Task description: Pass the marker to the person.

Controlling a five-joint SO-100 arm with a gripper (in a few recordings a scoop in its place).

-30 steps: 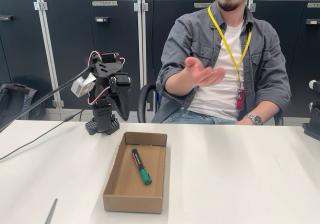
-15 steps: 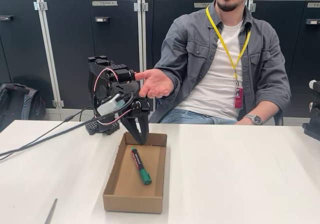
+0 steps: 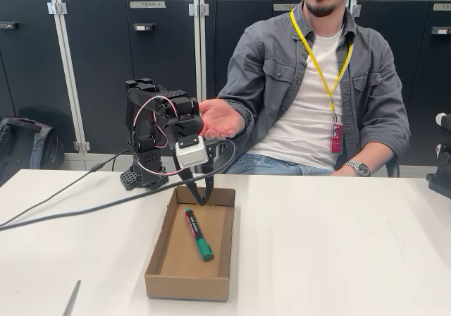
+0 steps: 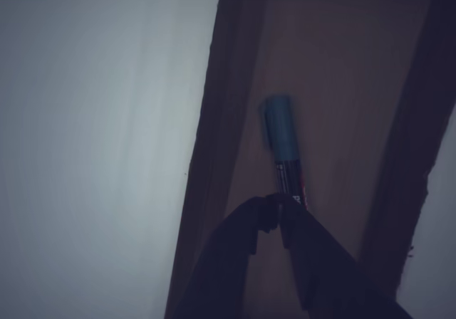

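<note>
Down comes the end effector (image 3: 203, 197) since half a sec ago, tips now still over the far end of the cardboard box (image 3: 156, 266), right above the marker (image 3: 198, 233). Marker lies flat on the box floor, green cap toward the near edge of the table (image 3: 338, 252), not grasped. Wrist view: end effector (image 4: 274, 208) fingers fully shut, gripping nothing, marker (image 4: 283, 148) just beyond the tips. Person (image 3: 317, 83) sits behind the table's far edge, open hand (image 3: 220, 118) held out palm up.
</note>
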